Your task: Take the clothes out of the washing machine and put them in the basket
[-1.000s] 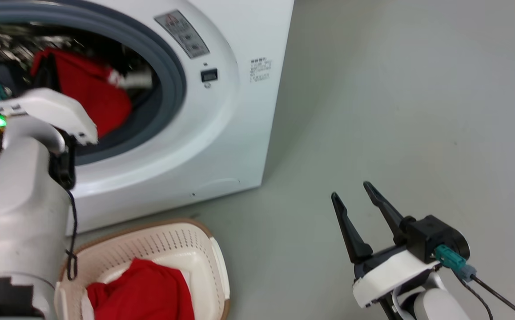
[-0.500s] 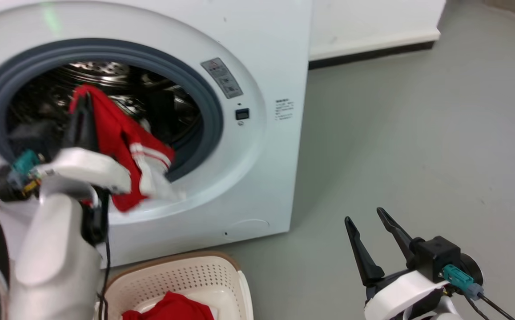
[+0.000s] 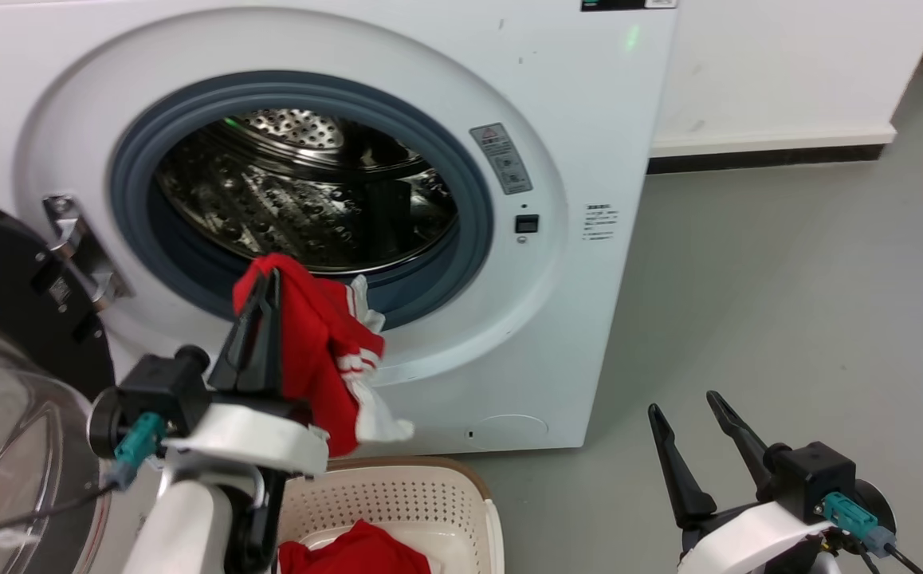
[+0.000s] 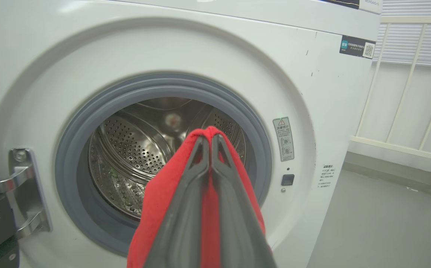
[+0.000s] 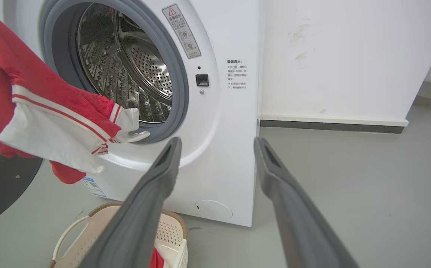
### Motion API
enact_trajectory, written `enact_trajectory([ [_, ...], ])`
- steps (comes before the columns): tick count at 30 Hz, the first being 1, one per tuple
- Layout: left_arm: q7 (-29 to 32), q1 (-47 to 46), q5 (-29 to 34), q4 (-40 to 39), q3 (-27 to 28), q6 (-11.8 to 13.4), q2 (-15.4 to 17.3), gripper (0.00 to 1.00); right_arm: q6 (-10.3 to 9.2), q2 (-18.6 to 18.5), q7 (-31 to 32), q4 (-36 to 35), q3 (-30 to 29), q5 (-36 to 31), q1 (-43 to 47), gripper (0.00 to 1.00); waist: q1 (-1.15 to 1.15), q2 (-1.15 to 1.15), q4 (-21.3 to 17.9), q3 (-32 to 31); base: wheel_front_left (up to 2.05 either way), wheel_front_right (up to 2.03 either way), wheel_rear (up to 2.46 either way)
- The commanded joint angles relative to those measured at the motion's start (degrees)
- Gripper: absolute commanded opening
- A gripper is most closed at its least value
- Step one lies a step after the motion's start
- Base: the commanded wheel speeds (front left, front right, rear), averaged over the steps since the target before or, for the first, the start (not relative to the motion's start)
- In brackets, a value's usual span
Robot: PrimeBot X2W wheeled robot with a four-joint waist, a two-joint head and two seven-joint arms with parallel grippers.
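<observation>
Our left tool [image 3: 269, 277] is clamped on a soft red garment [image 3: 322, 359] with white striped trim. It hangs just outside the washing machine [image 3: 589, 159], above the basket [image 3: 398, 490]. We should lower it over the middle of the perforated cream plastic before letting go, so the limp cuff lands inside. Our right tool [image 3: 683, 401] is spread apart and empty.
</observation>
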Motion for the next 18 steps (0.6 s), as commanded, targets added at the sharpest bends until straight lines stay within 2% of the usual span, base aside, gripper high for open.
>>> enact_trajectory([
  [1,0.45,1.80,0.14,-1.76,-0.42,0.42,-0.17,0.00,-0.04,-0.04,0.01,-0.32,-0.23,-0.32,0.63,1.00,0.01,0.00,1.41,0.22,0.00,0.00,0.00],
  [6,3.19,8.30,0.08,-8.21,-3.25,0.76,-0.98,0.00,-0.04,-0.03,-0.13,-0.78,-0.24,-0.31,0.21,1.00,0.01,0.00,3.20,1.58,0.00,0.00,0.00],
  [10,4.65,13.26,-0.53,-8.42,-4.71,1.47,-1.59,0.00,-0.04,-0.03,-0.36,-0.73,0.27,-0.28,-0.85,1.00,0.01,0.00,3.37,3.27,0.00,0.00,0.00],
  [15,3.48,16.20,-2.55,-0.67,-6.14,0.55,-3.39,0.00,-0.04,-0.04,-0.59,-0.40,0.79,0.20,-1.95,1.00,0.01,0.00,3.07,6.29,0.00,0.00,0.00],
  [18,1.26,13.71,-2.99,6.85,-6.76,-0.67,-4.31,0.00,-0.04,-0.04,-0.91,-0.30,0.76,-0.09,-2.90,1.00,0.01,0.00,2.98,8.86,0.00,0.00,0.00],
])
